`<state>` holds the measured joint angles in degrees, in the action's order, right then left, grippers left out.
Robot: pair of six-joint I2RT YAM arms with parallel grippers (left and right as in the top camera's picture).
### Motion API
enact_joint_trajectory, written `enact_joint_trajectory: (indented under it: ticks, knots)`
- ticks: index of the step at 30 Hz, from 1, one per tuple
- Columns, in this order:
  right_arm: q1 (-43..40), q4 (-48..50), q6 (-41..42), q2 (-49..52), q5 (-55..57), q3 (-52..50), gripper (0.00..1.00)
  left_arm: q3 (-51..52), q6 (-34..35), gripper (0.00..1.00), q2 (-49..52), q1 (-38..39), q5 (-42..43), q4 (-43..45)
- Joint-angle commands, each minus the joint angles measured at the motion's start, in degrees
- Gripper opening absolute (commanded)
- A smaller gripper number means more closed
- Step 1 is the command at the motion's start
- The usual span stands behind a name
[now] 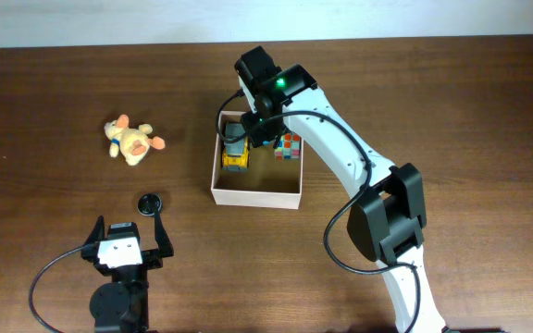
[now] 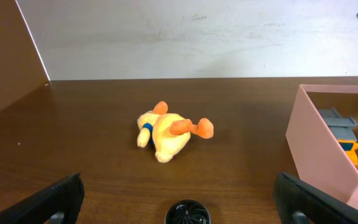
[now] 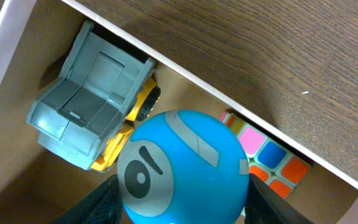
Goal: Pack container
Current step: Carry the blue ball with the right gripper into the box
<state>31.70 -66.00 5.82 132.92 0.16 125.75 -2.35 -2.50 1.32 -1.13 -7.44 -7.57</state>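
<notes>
I'm hovering my right gripper [image 3: 182, 202], opening around a smooth blue ball [image 3: 185, 155], over the white-walled cardboard container [image 1: 253, 197] for dropping.

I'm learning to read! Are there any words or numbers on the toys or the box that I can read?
None: no words, numbers or labels can be read in any view.
blue ball: only a grey patch with a dark eye and brow and a grey stripe, no letters.
toy truck, colour cube, container: no print shows.
</notes>
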Motion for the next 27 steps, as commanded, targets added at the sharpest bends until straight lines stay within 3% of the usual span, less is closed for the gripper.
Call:
enact_joint_trajectory:
  ticks: [1, 12, 22, 27]
  knots:
    - [0.15, 0.35, -0.09, 0.0, 0.5, -0.35, 0.56, 0.26, 0.35, 0.99, -0.26, -0.04, 0.59, 0.02]
    - [0.15, 0.52, -0.11, 0.0, 0.5, -0.35, 0.68, 0.26, 0.35, 0.99, -0.26, -0.04, 0.59, 0.02]
    - [0.15, 0.9, -0.09, -0.11, 0.52, -0.13, 0.7, 0.26, 0.35, 0.99, -0.26, -0.04, 0.59, 0.02]
    - [-0.09, -2.29, -0.11, -2.23, 0.79, 6.32, 0.72, 0.26, 0.35, 0.99, -0.26, -0.04, 0.59, 0.02]
